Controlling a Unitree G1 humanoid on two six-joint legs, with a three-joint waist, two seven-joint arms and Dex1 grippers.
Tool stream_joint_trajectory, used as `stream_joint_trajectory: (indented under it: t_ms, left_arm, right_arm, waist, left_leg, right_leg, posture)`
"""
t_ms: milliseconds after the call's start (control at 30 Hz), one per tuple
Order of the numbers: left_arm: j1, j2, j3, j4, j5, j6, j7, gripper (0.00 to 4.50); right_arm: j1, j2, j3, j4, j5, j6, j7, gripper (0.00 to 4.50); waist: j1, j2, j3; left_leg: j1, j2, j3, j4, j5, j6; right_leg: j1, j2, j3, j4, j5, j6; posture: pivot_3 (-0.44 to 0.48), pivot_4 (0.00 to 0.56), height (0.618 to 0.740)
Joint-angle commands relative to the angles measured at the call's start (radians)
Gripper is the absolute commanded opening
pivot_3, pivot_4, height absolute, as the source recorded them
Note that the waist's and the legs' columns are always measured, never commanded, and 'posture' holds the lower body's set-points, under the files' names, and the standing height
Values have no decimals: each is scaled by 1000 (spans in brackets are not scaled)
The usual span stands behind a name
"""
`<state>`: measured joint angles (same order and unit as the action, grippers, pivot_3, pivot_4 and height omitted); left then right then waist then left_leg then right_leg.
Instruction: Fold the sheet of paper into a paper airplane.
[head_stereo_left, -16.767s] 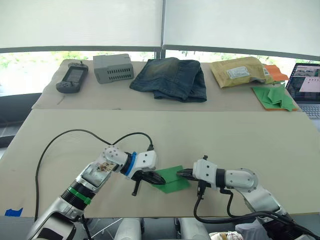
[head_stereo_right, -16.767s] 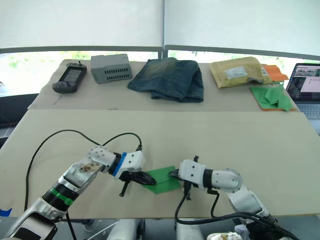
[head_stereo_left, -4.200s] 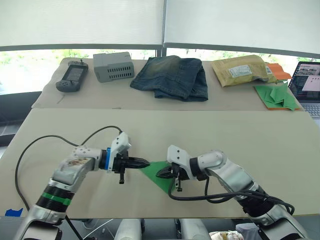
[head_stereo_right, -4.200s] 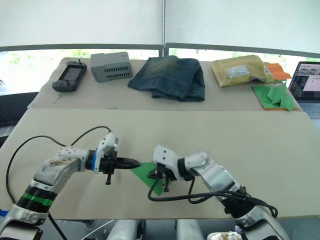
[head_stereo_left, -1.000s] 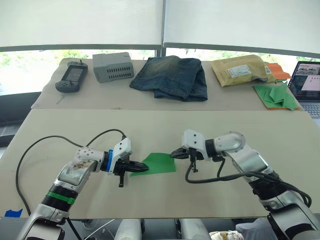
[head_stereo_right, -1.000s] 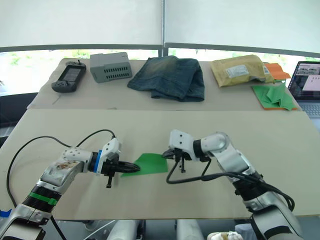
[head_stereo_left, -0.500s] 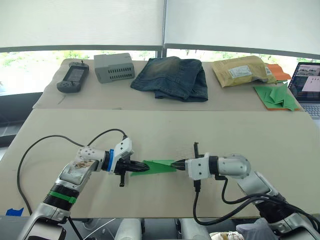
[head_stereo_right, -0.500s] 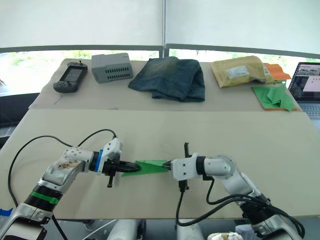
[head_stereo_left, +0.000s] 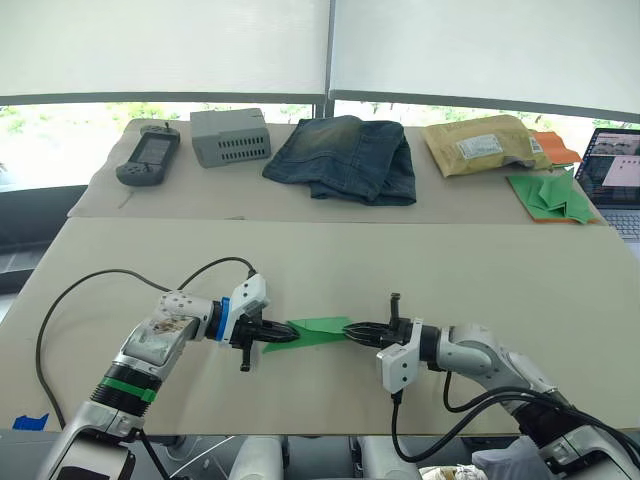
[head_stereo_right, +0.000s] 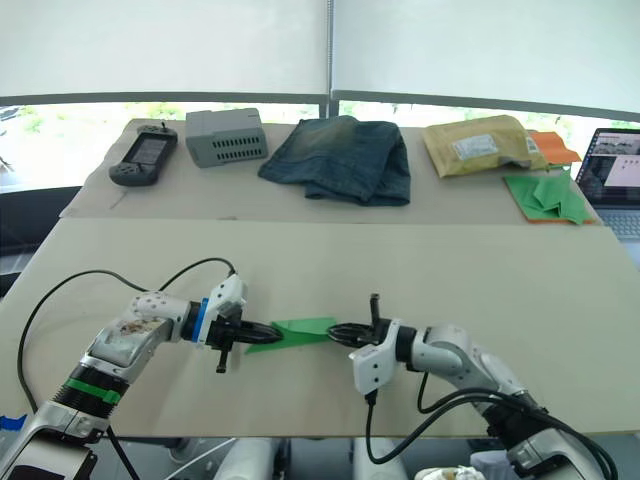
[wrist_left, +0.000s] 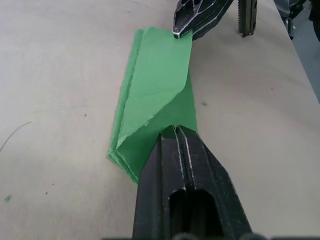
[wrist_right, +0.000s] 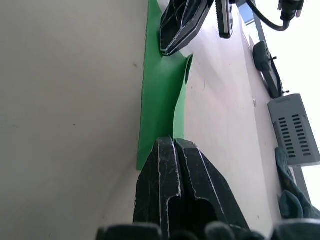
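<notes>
The sheet of paper (head_stereo_left: 318, 330) is bright green and folded into a narrow layered strip. It lies lengthwise on the near table between my two grippers. My left gripper (head_stereo_left: 283, 338) is shut on the strip's left end; in the left wrist view its fingertips (wrist_left: 176, 134) pinch the paper (wrist_left: 156, 90) where an upper flap lifts. My right gripper (head_stereo_left: 356, 331) is shut on the right end, and its fingertips (wrist_right: 173, 144) clamp the strip's edge (wrist_right: 159, 100). Both grippers sit low on the table, pointing at each other.
On the far table stand a handheld console (head_stereo_left: 147, 158), a grey vented box (head_stereo_left: 230, 136), folded jeans (head_stereo_left: 345, 156), a yellow padded envelope (head_stereo_left: 480, 143), a heap of green paper darts on an orange sheet (head_stereo_left: 554, 193) and a laptop (head_stereo_left: 616, 175). A black cable (head_stereo_left: 95, 288) loops left of my left arm.
Earlier the sheet lay wider and flat, with the right gripper at its far right corner. Now it is a narrow strip, right gripper at its right end. The left gripper kept its hold.
</notes>
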<state>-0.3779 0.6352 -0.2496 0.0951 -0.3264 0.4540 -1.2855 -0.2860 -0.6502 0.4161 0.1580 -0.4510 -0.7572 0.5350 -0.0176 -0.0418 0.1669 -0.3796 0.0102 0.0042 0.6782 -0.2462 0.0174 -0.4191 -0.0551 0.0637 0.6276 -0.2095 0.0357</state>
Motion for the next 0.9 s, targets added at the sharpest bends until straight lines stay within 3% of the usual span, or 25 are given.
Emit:
stream_joint_trajectory:
  t_ms: [33,333,467,600,900]
  left_arm:
    - [-24,5,52,-30,-59,49,-13,0]
    - [-81,-44,171,-119,-235,225,32,0]
    - [-104,-80,176,-108,-247,240,73,0]
    - [-100,-108,103,-87,-162,204,127,0]
    - [-53,-39,-57,-46,52,61,137,0]
  right_arm:
    - [11,-2,31,77,-47,3,7,70]
    - [8,4,52,86,-41,12,29,70]
    - [9,5,55,87,-44,22,36,70]
    - [12,5,54,85,-43,34,40,70]
    - [18,-6,44,68,-47,42,40,70]
  waist:
    - [-2,-2,-1]
    - [-3,-7,-4]
    - [-3,-8,-5]
    - [-3,-9,-6]
    - [0,-11,-8]
  left_leg:
    - [0,1,0,0,0,0]
    - [0,2,0,0,0,0]
    - [0,2,0,0,0,0]
    - [1,2,0,0,0,0]
    - [1,2,0,-1,0,0]
  right_leg:
    - [0,0,0,0,0,0]
    - [0,1,0,0,0,0]
    - [0,1,0,0,0,0]
    - [0,1,0,0,0,0]
    - [1,1,0,0,-1,-3]
  posture:
    - [0,150,728]
    - [0,150,728]
    - [0,150,728]
    - [0,150,728]
    - [0,150,728]
